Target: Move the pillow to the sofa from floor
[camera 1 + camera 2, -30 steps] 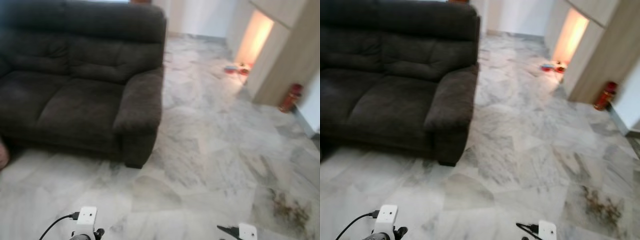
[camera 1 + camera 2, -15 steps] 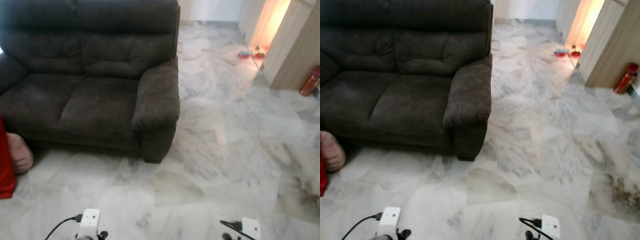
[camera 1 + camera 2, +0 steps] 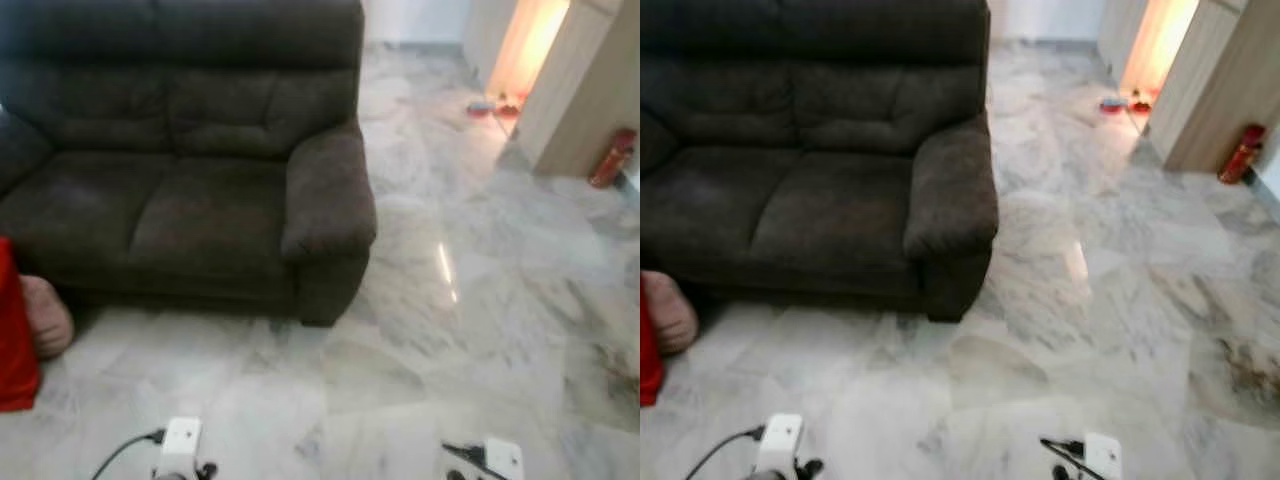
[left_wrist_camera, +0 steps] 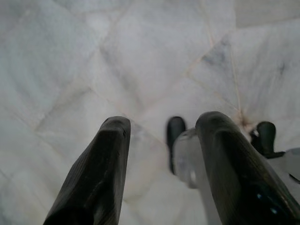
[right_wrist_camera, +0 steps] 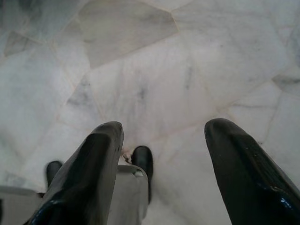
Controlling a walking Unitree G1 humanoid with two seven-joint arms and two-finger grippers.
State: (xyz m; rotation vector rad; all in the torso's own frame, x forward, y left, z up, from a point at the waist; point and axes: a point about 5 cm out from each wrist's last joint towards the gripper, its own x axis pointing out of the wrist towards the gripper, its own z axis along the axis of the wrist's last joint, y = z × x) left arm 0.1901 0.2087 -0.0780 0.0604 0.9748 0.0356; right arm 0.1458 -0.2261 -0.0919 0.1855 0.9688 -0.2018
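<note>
A pinkish pillow (image 3: 48, 315) lies on the marble floor at the far left, against the front of the dark brown sofa (image 3: 200, 200). Part of it is hidden behind a red thing (image 3: 12, 330) at the picture's edge. The sofa's seat is bare. Both arms hang low, with their white wrist blocks (image 3: 180, 440) (image 3: 498, 458) at the bottom of the eye views. My left gripper (image 4: 164, 123) is open above floor tiles with nothing between its fingers. My right gripper (image 5: 165, 126) is open too, also over bare marble.
The sofa's right armrest (image 3: 330, 200) juts toward me. A wooden cabinet (image 3: 590, 90) stands at the far right with a red fire extinguisher (image 3: 612, 158) beside it. Small objects (image 3: 485, 105) lie on the floor in the lit gap behind.
The camera has swung left, so the sofa sits further right in the picture. The pillow and the red thing have come into view at the left edge. Both grippers hang as before.
</note>
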